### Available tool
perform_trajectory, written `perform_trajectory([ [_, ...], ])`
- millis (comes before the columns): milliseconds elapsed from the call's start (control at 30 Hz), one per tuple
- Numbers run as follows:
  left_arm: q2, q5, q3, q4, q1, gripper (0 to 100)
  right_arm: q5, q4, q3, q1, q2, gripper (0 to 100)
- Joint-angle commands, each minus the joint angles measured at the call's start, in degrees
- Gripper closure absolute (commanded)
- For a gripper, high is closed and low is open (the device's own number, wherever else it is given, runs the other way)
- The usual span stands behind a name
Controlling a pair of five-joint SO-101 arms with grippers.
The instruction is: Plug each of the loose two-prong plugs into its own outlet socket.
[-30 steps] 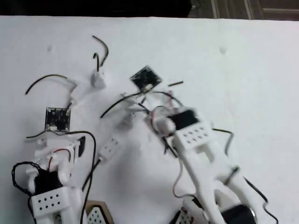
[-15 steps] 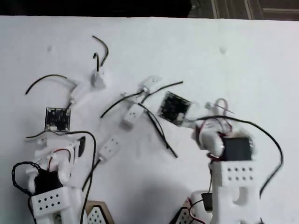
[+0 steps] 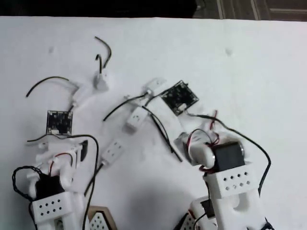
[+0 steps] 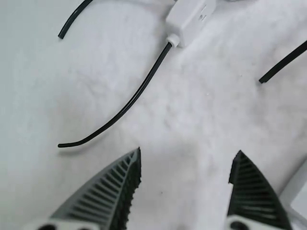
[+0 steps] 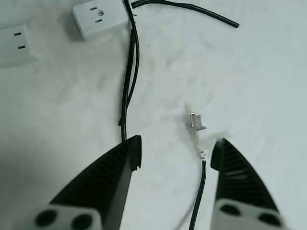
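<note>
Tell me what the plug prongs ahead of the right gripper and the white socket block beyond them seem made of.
Plug prongs: probably bare metal, grey with a bright glint. Socket block: seemingly moulded plastic, white, smooth and matte, with rounded edges and dark slots.

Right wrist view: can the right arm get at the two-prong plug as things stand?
Probably yes. The plug lies just ahead of the right end effector, jaws open astride its cord. The black cable nearby lies apart from it, so nothing looks in the way.
</note>
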Motion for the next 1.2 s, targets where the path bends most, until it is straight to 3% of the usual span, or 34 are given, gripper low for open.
perform_trajectory([
  [0, -0.66, 0.26, -0.18, -0.26, 0.40, 71, -0.53, -0.04, -3.08, 1.19, 0.48, 80.3],
  [133, -0.66, 0.26, -0.18, -0.26, 0.40, 71, -2.20, -0.84, 0.70, 5.93, 0.48, 88.0],
  [333, -0.66, 0.26, -0.18, -0.26, 0.40, 71, -22.24, -9.19, 11.34, 12.79, 0.48, 83.6],
  [467, -0.66, 0.26, -0.18, -0.26, 0.40, 71, -32.70, -12.70, 14.86, 13.05, 0.57, 80.7],
  [633, -0.66, 0.26, -0.18, -0.18, 0.40, 71, -41.23, -17.80, 14.77, 13.05, 6.46, 80.5],
  [933, -0.66, 0.26, -0.18, -0.09, 0.40, 71, -52.92, -18.68, 2.55, 13.05, 31.34, 80.4],
  [1167, -0.66, 0.26, -0.09, -0.09, 0.40, 71, -58.81, -17.63, -5.45, 13.58, 40.75, 80.4],
])
